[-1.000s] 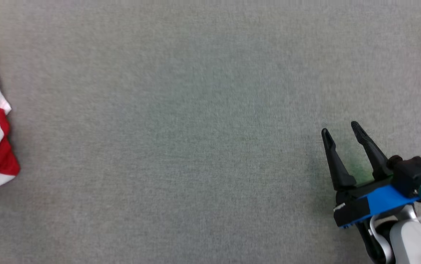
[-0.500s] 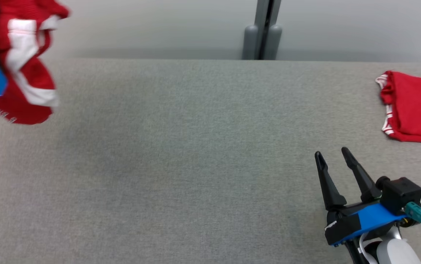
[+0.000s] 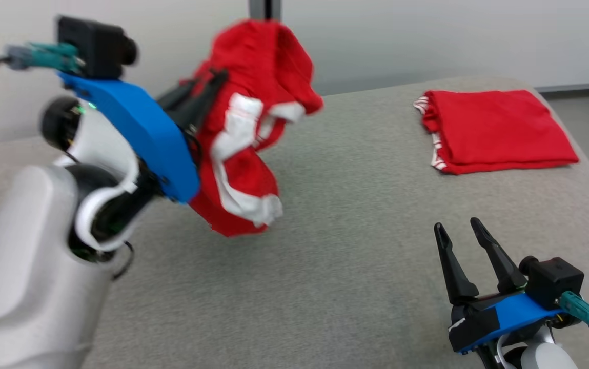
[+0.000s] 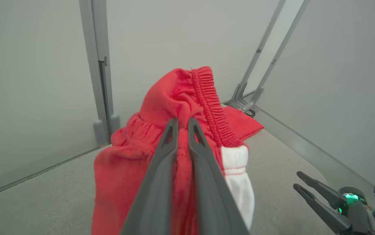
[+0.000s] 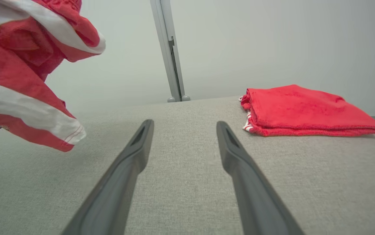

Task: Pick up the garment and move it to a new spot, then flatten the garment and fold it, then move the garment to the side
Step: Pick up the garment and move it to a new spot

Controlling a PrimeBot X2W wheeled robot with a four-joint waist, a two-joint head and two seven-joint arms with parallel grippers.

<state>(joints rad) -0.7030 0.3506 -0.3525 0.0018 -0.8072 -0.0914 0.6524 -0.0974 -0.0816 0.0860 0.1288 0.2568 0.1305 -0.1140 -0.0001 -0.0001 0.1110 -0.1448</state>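
Bare lab-like booth: grey cloth-covered table (image 3: 356,287), plain pale walls (image 5: 272,39), metal frame post (image 5: 169,49).

Left hand (image 3: 217,77) is raised well to the left of the folded red cloth (image 3: 494,128), its fingers pinched on a crumpled red-and-white garment (image 3: 243,169) that hangs over the grey desk (image 3: 325,266). Right hand (image 3: 456,226) sits below the folded red cloth, nearer the camera, with fingers spread, empty and pointing towards it.
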